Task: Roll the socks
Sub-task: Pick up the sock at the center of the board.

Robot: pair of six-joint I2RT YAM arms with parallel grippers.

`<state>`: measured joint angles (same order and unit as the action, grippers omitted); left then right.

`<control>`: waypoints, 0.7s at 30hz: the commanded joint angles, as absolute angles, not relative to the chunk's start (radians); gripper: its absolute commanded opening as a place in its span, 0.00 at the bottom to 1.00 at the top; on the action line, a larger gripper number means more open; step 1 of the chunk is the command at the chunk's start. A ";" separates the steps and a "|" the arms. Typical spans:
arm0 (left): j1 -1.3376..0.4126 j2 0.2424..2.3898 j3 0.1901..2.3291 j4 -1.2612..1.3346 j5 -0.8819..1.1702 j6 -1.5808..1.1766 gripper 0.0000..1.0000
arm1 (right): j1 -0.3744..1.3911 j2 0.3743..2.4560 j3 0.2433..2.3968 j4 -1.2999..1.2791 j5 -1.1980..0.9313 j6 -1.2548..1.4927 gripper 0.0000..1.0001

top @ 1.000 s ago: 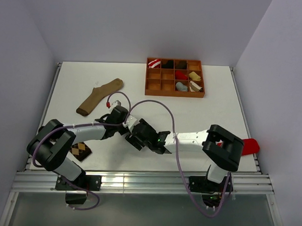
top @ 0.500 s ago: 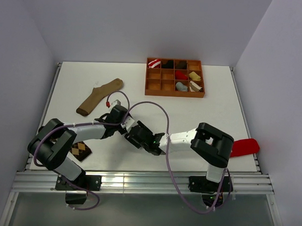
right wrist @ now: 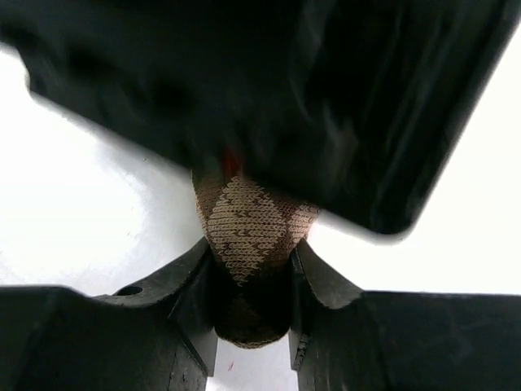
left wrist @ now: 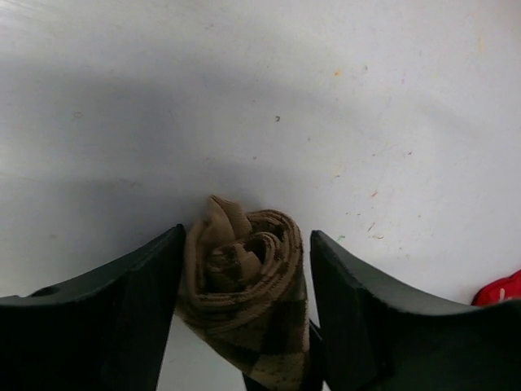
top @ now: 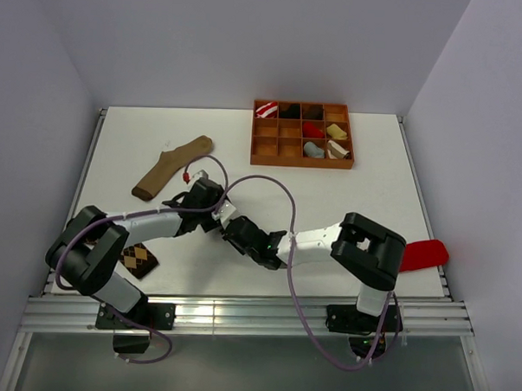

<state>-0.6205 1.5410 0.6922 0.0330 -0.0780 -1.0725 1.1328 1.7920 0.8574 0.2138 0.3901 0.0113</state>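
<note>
So both arms are sitting nose to nose near the middle of the worktop [top: 374, 192], over the lighter argyle sock [left wrist: 244, 285], which is lying rolled into a tight spiral. The right tool [right wrist: 251, 252] is pinching one end of the roll. The left tool [left wrist: 246, 236] is straddling it with fingers right against the fabric, but I can't tell if it's squeezing. The darker argyle sock [top: 139, 259] is lying at the near left, partly under the left arm.

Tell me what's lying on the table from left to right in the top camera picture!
Long tan sock → wooden tray → red cloth.
</note>
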 commanded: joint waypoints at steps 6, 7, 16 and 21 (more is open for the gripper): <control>-0.496 1.404 0.877 -0.195 -0.117 -0.965 0.81 | 1.101 1.620 0.730 0.117 0.282 0.109 0.00; -0.480 1.394 0.897 -0.215 -0.121 -0.956 0.82 | 1.092 1.602 0.721 0.115 0.284 0.110 0.00; -0.321 1.229 1.080 -0.391 -0.189 -0.819 0.99 | 0.904 1.364 0.793 0.017 0.206 0.109 0.00; -0.272 1.045 1.071 -0.417 -0.259 -0.714 0.99 | 0.715 1.344 0.922 -0.029 0.135 0.000 0.00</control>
